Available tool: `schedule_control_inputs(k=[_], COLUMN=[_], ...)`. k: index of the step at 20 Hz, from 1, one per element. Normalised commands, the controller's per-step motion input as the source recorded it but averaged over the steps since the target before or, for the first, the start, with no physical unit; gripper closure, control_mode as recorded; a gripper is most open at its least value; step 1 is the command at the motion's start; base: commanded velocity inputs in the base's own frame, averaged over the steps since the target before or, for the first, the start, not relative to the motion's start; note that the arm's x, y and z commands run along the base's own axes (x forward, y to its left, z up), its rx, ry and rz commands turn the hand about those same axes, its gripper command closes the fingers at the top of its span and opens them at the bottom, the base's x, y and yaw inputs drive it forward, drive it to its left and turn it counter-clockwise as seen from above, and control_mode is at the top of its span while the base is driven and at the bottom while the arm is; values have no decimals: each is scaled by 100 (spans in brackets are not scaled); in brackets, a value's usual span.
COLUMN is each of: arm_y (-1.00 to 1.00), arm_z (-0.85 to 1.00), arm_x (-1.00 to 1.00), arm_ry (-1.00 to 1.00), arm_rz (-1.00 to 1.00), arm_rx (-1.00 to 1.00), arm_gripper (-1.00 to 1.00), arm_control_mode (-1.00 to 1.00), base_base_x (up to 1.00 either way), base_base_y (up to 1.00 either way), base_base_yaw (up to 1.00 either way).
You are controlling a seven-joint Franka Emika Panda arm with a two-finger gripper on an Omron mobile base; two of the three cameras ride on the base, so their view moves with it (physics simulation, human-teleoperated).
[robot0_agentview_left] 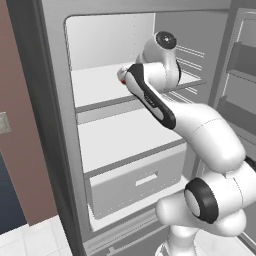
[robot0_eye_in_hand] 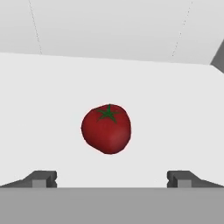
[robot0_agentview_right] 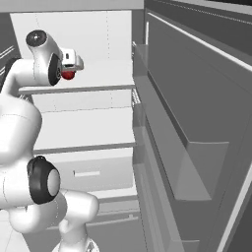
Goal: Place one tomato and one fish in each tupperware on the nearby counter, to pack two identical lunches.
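We hold our pincer (robot0_eye_in_hand: 112, 178) spread wide and empty, so its tips can straddle the tomato (robot0_eye_in_hand: 106, 128), which sits just ahead, centred between them, on the white fridge shelf (robot0_eye_in_hand: 52, 100).

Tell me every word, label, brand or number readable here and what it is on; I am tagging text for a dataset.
None can be read: the tomato, the fridge shelf, the drawer and the open gripper bear no lettering.
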Motion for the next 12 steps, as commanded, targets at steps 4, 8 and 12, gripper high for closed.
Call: schedule_control_inputs(k=[4,8,12], arm_y=[0,8,17], arm_z=[-23,-1,-1], arm_x=[30,55,54], arm_ry=[0,0,1], arm_rz=[0,0,0], arm_rx=[0,0,0], arm_gripper=[-100,-100,-100], arm_control_mode=[-100,-100,-100], base_base_x=[0,0,0], base_base_y=[0,0,0], base_base_yaw=[0,0,0])
